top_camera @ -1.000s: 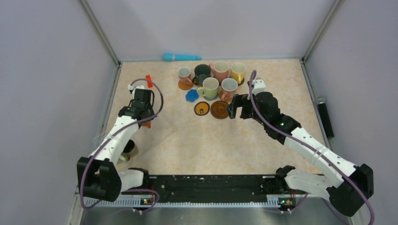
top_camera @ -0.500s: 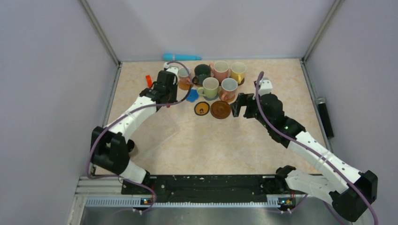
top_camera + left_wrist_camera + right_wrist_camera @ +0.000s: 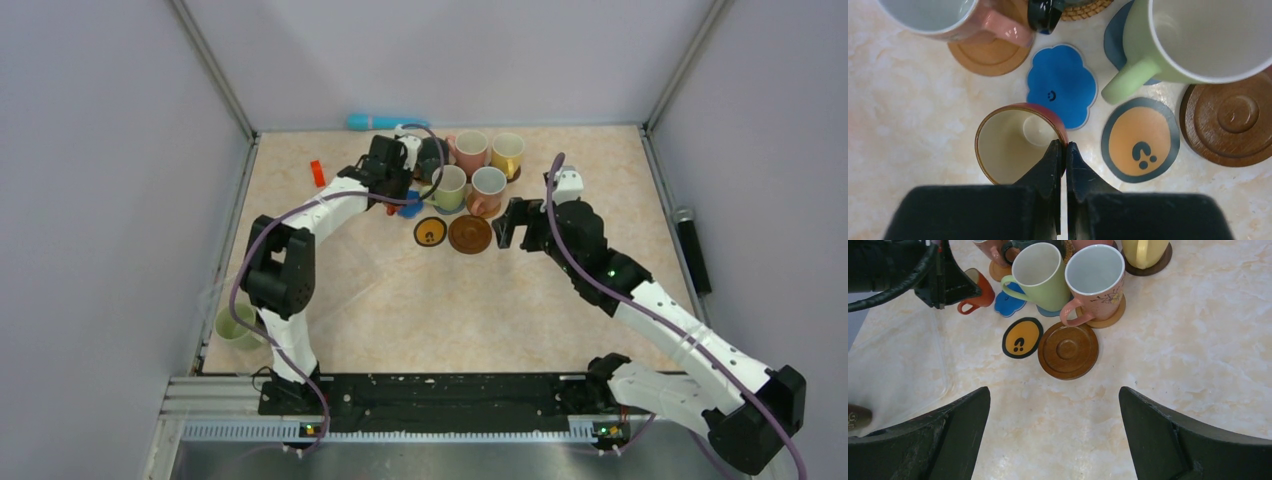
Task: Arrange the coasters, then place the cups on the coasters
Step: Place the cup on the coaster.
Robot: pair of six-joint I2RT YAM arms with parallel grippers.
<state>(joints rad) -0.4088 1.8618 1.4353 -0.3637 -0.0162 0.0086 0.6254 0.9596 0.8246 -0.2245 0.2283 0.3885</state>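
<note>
Two jaws of the left gripper (image 3: 1063, 150) pinch the rim of the orange cup (image 3: 1008, 145), one inside the wall and one outside. Seen from the left wrist, the cup overlaps the edge of the blue scalloped coaster (image 3: 1063, 82) at its one o'clock; whether it touches the table (image 3: 908, 115) cannot be told. A black-rimmed orange coaster (image 3: 1140, 142) lies bare at its three o'clock, with a dark wooden coaster (image 3: 1233, 120) just beyond. The right gripper (image 3: 1053, 390) hangs with fingers spread wide, holding nothing, the dark wooden coaster at its twelve o'clock.
</note>
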